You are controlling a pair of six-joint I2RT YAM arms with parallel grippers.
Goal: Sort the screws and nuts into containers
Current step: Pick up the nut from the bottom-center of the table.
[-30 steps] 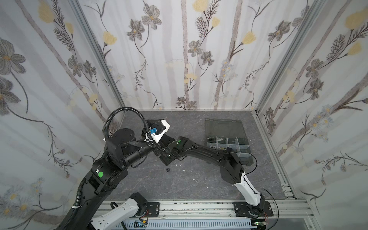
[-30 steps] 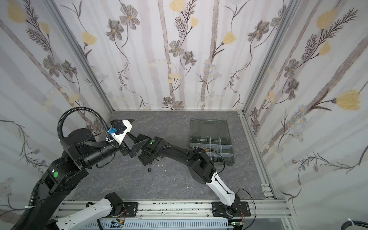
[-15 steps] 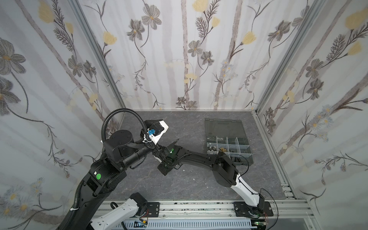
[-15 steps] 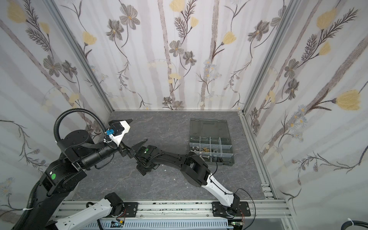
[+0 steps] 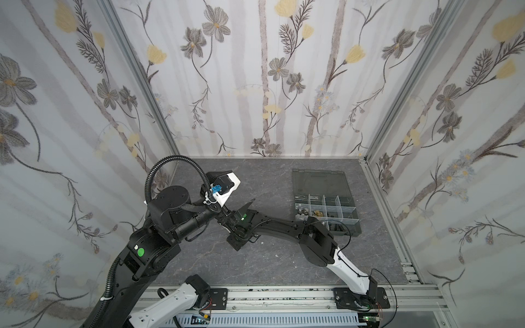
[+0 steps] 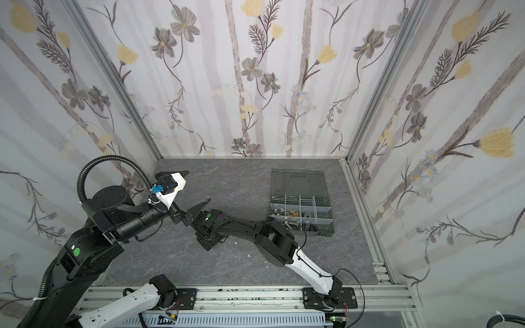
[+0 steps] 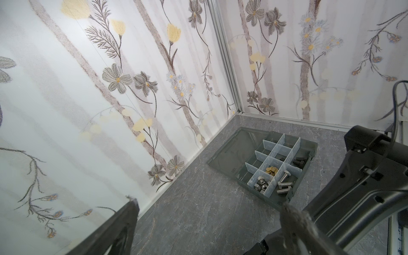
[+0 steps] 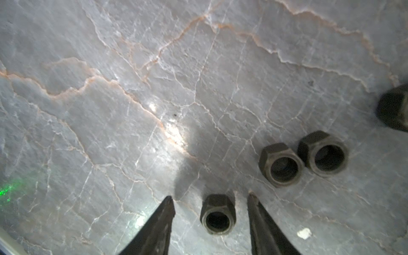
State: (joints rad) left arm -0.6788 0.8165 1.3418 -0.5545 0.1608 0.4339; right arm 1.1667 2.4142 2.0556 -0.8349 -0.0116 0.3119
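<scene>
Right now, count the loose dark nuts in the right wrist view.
3. One nut sits between the right gripper's open fingertips; two nuts lie side by side nearby. A dark piece cut by the frame may be a fourth.

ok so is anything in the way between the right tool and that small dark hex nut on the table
Nothing visible. The small dark hex nut lies between the open fingertips of the right tool, with bare grey marble table either side. Two more dark nuts lie apart, outside the jaws.

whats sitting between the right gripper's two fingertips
One dark hex nut on the table, touching neither fingertip, seen in the right wrist view.
</scene>
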